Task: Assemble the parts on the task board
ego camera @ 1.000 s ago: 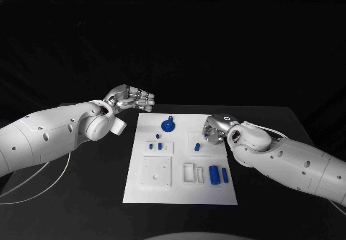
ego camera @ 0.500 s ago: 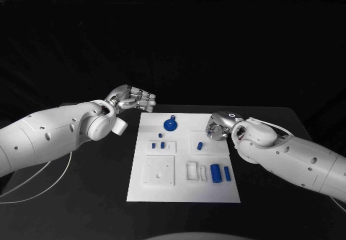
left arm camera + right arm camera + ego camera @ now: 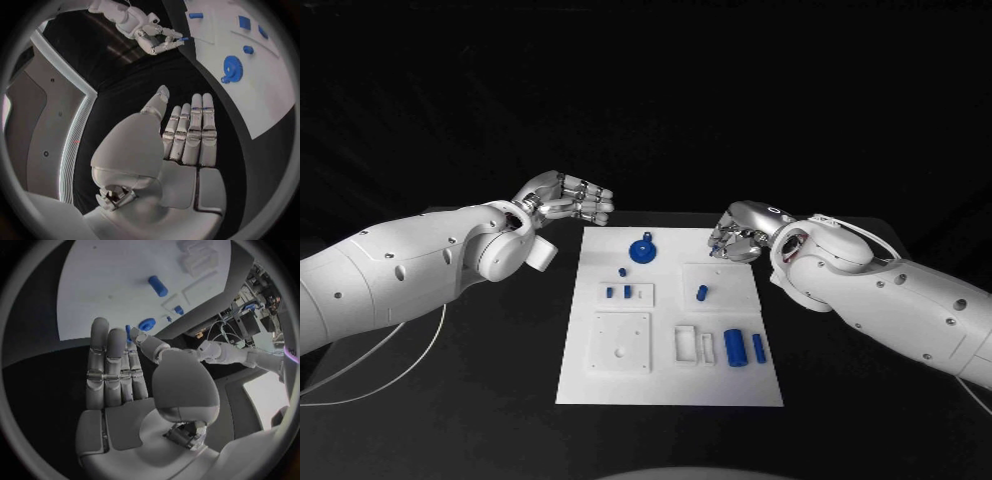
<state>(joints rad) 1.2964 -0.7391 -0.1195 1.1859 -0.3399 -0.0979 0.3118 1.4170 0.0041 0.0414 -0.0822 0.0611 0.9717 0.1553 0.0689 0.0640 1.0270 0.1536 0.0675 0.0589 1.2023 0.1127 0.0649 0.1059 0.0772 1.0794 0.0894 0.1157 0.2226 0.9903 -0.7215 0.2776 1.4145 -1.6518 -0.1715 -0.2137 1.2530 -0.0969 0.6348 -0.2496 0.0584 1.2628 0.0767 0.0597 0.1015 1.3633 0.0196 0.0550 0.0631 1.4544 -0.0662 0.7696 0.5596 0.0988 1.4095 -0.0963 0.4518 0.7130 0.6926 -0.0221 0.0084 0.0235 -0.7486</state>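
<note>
The right hand (image 3: 737, 240) pinches a small blue part (image 3: 129, 332) between thumb and fingertip, above the task board's (image 3: 668, 375) far right corner. The left hand (image 3: 568, 200) hovers beside the board's far left corner, fingers together and straight, holding nothing. A blue gear (image 3: 642, 250) lies on the board between the hands.

— Any writing, labels or numbers to read here?
— None that can be made out. The task board (image 3: 672, 375) is plain white with no legible print, and the arms carry no readable marking.
— Brands or signs?
— Nothing legible.
</note>
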